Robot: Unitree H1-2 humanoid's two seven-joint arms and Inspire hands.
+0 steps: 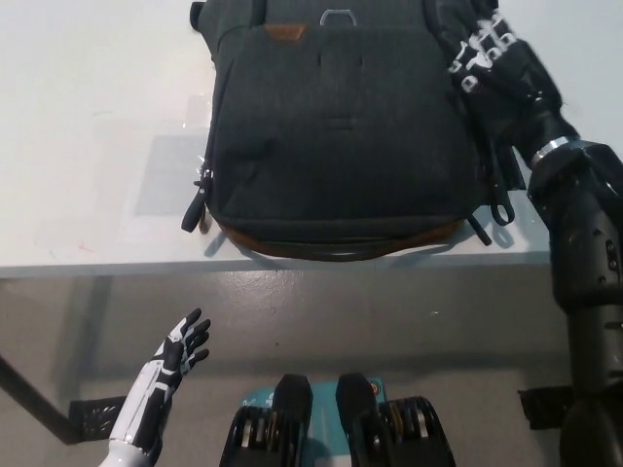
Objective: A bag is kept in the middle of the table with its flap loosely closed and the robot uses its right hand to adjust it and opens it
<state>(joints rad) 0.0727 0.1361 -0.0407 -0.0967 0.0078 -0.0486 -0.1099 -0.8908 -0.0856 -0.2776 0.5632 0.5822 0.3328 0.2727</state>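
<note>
Head view, steep down-look. Dark grey bag (341, 126) lies flat mid-table, flap side up, flap lying closed. Its near brown-trimmed edge sits just inside the table's near edge; little tabletop shows between them. Far end of the bag is cut off by the top of the frame, so shoulder straps and top handle show only in part. Small metal clasp (338, 16) and brown leather tab (286, 34) visible near the far end. Zip pulls (198, 204) hang off the bag's near left corner.

White table (88, 146): broad bare stretch to the left of the bag, reaching the left frame edge. To the right, a narrow strip only, mostly covered by the black arm and loose strap ends.

Right hand (487, 63) rests on the bag's far right corner, over the side strap; fingers bent down against the fabric. Fingertips are hidden against the dark bag, so whether it grips the strap or flap or only presses on it cannot be told. Forearm runs back to the lower right, crossing the table's right side.

Left hand (170, 360) hangs below the table's near edge at lower left, over the grey floor (389, 311), fingers spread and holding nothing, well apart from the bag.
</note>
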